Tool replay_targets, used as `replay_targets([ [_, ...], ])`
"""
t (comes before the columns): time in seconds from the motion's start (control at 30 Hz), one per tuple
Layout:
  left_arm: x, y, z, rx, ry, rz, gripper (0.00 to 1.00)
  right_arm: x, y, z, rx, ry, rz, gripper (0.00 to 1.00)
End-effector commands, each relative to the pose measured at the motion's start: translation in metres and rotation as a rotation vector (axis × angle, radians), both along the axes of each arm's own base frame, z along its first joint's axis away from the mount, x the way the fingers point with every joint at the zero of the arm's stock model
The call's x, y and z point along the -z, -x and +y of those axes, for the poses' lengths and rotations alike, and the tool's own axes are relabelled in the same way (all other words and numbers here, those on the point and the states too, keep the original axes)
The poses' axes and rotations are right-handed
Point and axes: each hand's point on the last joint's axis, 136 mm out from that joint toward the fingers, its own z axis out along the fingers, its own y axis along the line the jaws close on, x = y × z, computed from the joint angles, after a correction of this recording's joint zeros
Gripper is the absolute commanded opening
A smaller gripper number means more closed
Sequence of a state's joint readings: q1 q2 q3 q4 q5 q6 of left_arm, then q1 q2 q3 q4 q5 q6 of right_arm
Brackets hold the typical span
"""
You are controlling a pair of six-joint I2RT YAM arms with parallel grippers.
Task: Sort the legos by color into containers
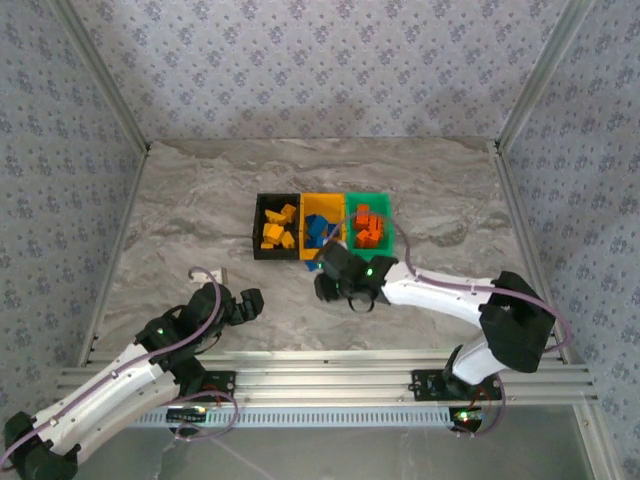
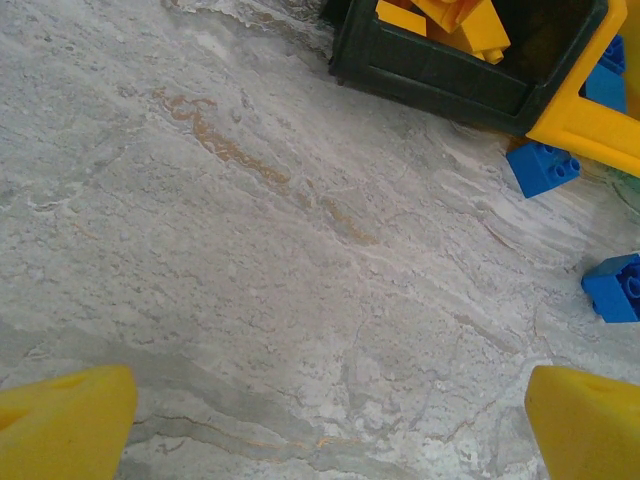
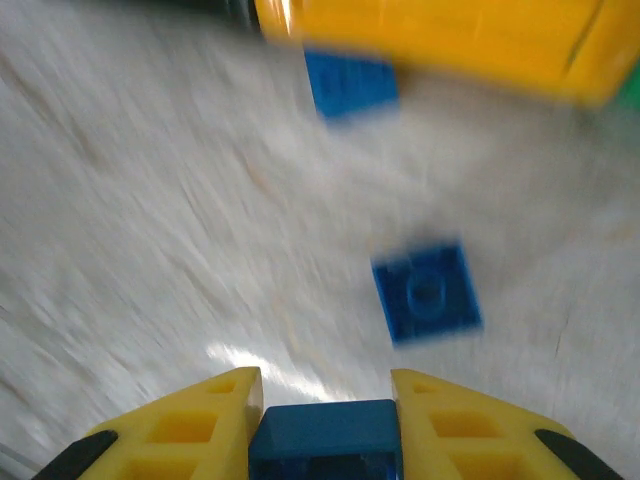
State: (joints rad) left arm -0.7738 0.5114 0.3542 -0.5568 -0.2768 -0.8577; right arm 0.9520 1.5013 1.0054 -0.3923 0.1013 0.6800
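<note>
1. Gripping a blue brick (image 3: pixel 325 440), the right gripper (image 3: pixel 325 390) has its two yellow fingers (image 3: pixel 200 425) closed against the brick's sides, low over the marble table (image 1: pixel 200 200).
2. From above, this gripper sits just in front of the yellow-orange bin (image 1: pixel 322 197), close to its near wall.
3. A second blue brick (image 3: pixel 428 290) lies flat on the table ahead of the right fingers, apart from them.
4. A third blue brick (image 3: pixel 350 85) lies just beside the yellow-orange bin's near wall. The right wrist view is blurred, so finer detail cannot be told.
5. The left gripper (image 2: pixel 325 400) stands wide open with nothing between its fingertips (image 2: pixel 60 425). It hangs over bare table to the front-left of the black bin (image 1: pixel 258 225).
6. The three bins stand side by side in a row at mid-table.
7. The black bin, on the left, holds yellow bricks (image 1: pixel 277 232).
8. The yellow-orange bin, in the middle, holds blue bricks (image 1: pixel 315 232).
9. The green bin (image 1: pixel 388 222), on the right, holds red-orange bricks (image 1: pixel 368 228).
</note>
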Motion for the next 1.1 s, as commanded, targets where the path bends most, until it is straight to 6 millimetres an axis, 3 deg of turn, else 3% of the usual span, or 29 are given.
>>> replay_targets([
  [0.0, -0.008, -0.002, -0.003, 0.007, 0.017, -0.017, 1.0, -0.029, -0.049, 0.001, 0.026, -0.004, -0.096, 0.27],
  [0.1, -0.007, -0.002, -0.003, 0.009, 0.019, -0.013, 1.0, -0.036, -0.1, 0.001, 0.1, -0.005, -0.141, 0.27],
  [0.2, -0.008, -0.001, -0.004, 0.012, 0.025, -0.008, 1.0, -0.022, -0.135, 0.002, 0.127, 0.051, -0.129, 0.27],
  [0.37, -0.013, -0.001, -0.004, 0.017, 0.024, -0.013, 1.0, -0.003, -0.162, 0.009, 0.131, 0.111, -0.098, 0.32],
  [0.47, -0.013, -0.001, -0.004, 0.019, 0.024, -0.012, 1.0, -0.016, -0.17, 0.013, 0.139, 0.091, -0.134, 0.5],
  [0.53, -0.014, -0.001, -0.005, 0.024, 0.026, -0.013, 1.0, -0.034, -0.161, 0.019, 0.117, 0.074, -0.175, 0.62],
  [0.63, -0.015, -0.001, -0.005, 0.025, 0.024, -0.015, 1.0, -0.055, -0.138, 0.018, 0.094, 0.064, -0.22, 0.68],
  [0.73, -0.017, -0.001, -0.006, 0.028, 0.024, -0.019, 1.0, -0.059, -0.105, 0.013, 0.076, 0.032, -0.218, 0.71],
  [0.83, -0.015, -0.002, -0.006, 0.023, 0.027, -0.017, 1.0, -0.045, -0.07, 0.003, 0.06, 0.022, -0.17, 0.72],
  [0.93, -0.011, -0.001, -0.006, 0.023, 0.029, -0.006, 1.0, -0.01, -0.035, -0.01, 0.021, 0.07, -0.084, 0.73],
  [1.07, -0.004, -0.001, -0.005, 0.012, 0.021, 0.009, 1.0, 0.031, -0.011, -0.019, -0.013, 0.13, 0.0, 0.73],
])
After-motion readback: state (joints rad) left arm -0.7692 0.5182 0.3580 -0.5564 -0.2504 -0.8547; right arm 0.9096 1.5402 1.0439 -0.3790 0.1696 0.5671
